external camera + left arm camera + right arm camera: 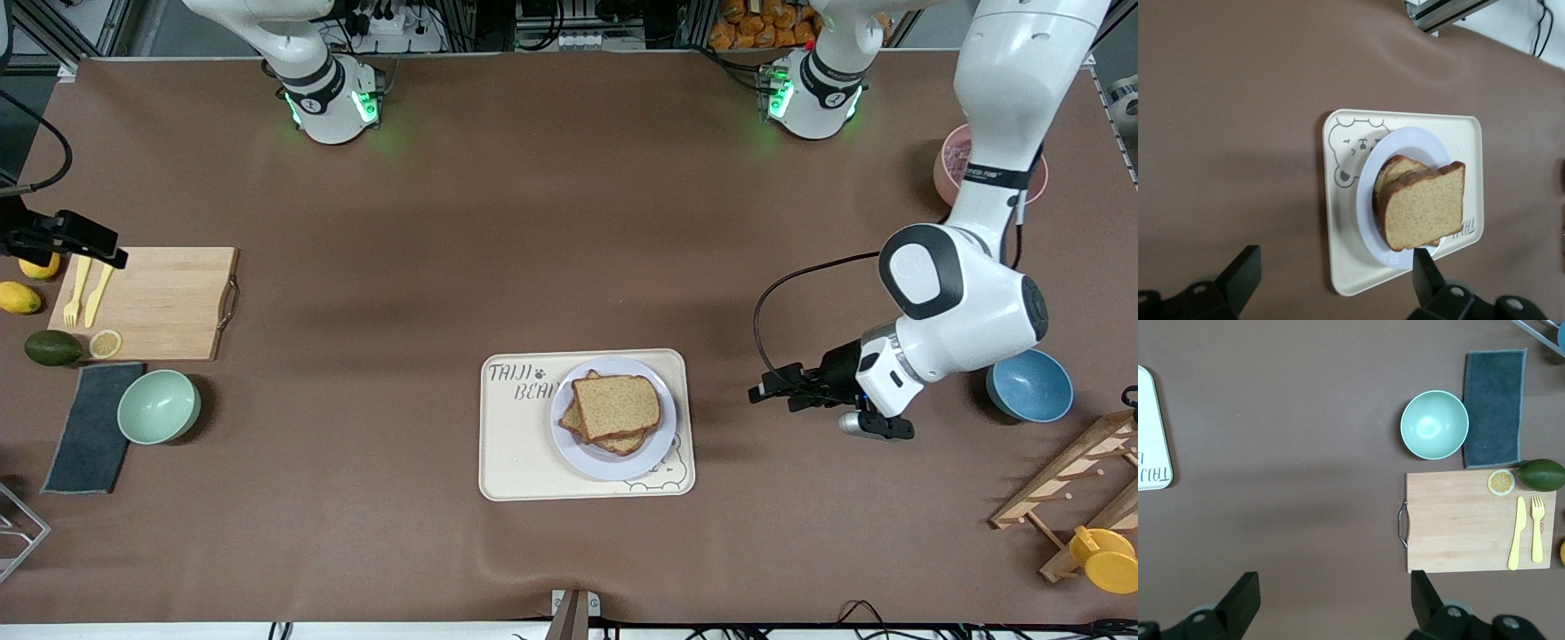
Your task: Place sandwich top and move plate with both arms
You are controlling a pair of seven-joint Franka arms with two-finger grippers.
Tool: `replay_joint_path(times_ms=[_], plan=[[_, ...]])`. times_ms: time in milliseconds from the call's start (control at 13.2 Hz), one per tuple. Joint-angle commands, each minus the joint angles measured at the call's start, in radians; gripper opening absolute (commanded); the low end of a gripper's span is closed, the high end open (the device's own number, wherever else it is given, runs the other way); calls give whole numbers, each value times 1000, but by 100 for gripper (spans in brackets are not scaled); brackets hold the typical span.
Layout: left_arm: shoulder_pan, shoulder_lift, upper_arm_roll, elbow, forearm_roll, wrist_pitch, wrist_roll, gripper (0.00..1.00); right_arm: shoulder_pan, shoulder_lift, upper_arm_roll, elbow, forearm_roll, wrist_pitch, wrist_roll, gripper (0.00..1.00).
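The sandwich top point(616, 406), a light-brown slice, lies skewed on a lower slice on the round pale plate point(622, 465). The plate rests on the cream bear-print tray point(516, 444). My left gripper point(766, 391) hovers open over bare table beside the tray, toward the left arm's end, with nothing in it. In the left wrist view the sandwich top point(1425, 207), plate point(1368, 200) and tray point(1345, 267) lie just ahead of the left gripper point(1337, 280). My right gripper point(89, 242) hangs open and empty over the cutting board's end of the table. In its own view the right gripper point(1335, 600) is over bare mat.
A wooden cutting board point(160, 302) with yellow cutlery and a lemon slice, an avocado point(52, 348), a mint bowl point(158, 406) and a grey cloth point(89, 427) sit at the right arm's end. A blue bowl point(1029, 385), pink bowl point(949, 173), wooden rack point(1067, 484) and yellow cup point(1102, 558) sit at the left arm's end.
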Motion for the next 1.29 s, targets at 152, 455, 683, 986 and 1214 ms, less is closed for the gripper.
replay_joint_path(times_ms=[152,455,683,986,1214], plan=[[10,-53,3,126,288,-221,-192,100,4,12,-2,28,11,-7,16,100],[16,-93,20,160,345,-331,-201,100,4,12,-2,28,11,-7,14,100],[17,-148,32,163,420,-403,-200,100,1,12,-2,29,12,-7,7,100],[43,-180,54,240,500,-568,-198,100,-4,14,-2,28,21,10,2,100],[48,-180,55,318,569,-705,-198,100,4,11,-2,29,20,10,-1,100]])
